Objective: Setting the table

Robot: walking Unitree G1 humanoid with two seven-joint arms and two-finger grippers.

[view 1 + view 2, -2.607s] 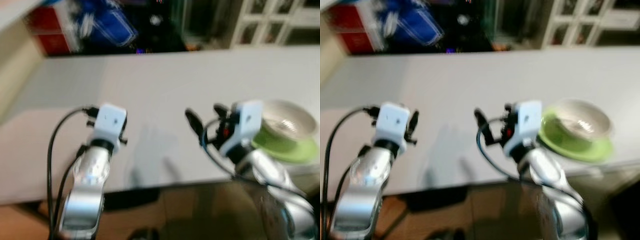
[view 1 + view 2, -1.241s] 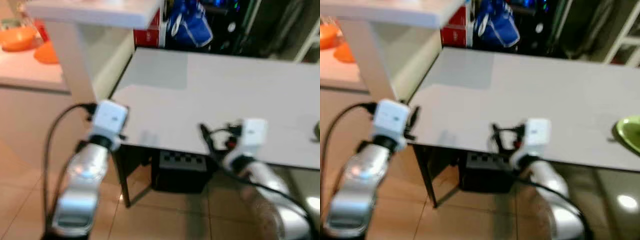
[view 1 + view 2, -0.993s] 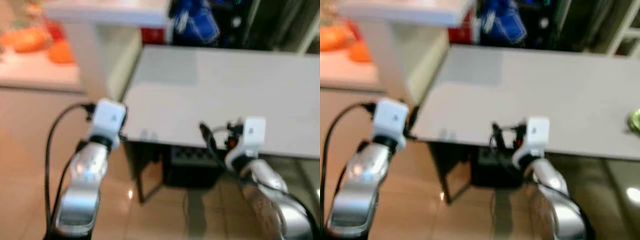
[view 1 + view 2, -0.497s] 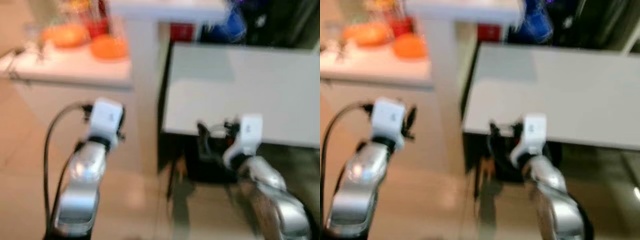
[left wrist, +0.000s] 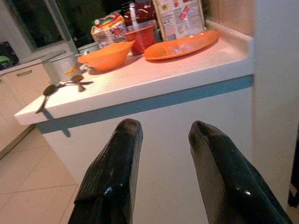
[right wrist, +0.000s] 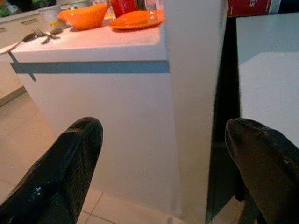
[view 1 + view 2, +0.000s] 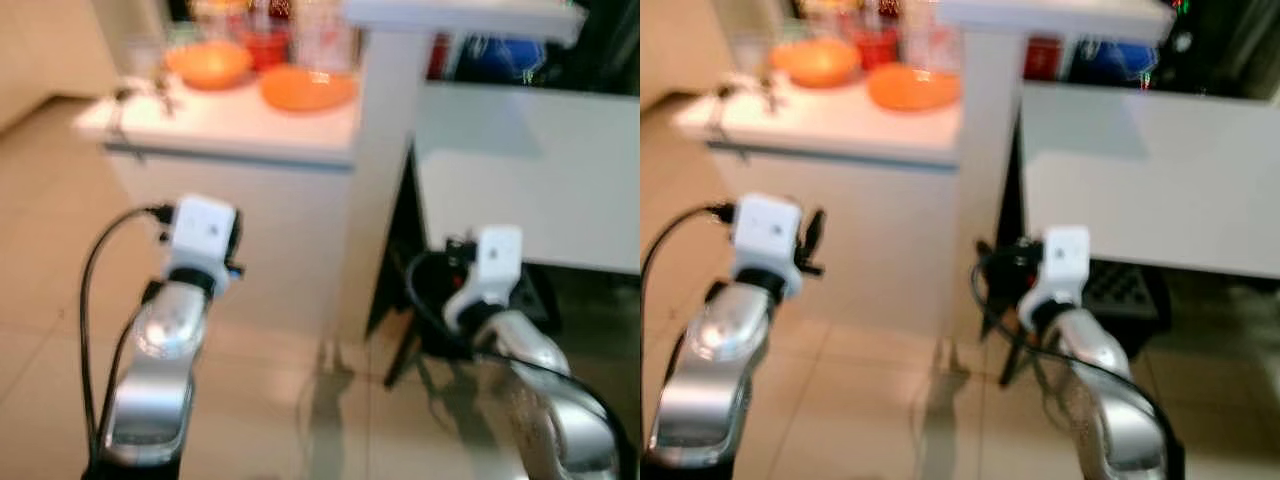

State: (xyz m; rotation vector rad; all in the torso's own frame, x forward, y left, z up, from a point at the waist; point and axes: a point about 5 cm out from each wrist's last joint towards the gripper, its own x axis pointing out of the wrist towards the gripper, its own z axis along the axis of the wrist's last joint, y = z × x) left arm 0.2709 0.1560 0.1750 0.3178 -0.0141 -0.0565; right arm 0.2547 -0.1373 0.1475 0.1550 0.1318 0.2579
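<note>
Beyond both empty grippers — left gripper (image 5: 161, 140) fingers slightly parted, right gripper (image 6: 163, 140) fingers spread wide — the counter (image 7: 250, 135) holds an orange plate (image 5: 180, 44) and bowl (image 5: 106, 55), probably fetched next.

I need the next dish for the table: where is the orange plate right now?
The orange plate lies on the white counter ahead of the robot's left side, just right of the orange bowl and near the counter's white pillar.

Home kitchen: white counter (image 5: 154, 70) with orange bowl (image 5: 106, 55), orange plate (image 5: 180, 45), cutlery (image 5: 63, 85); tiled floor (image 7: 40, 260).
</note>
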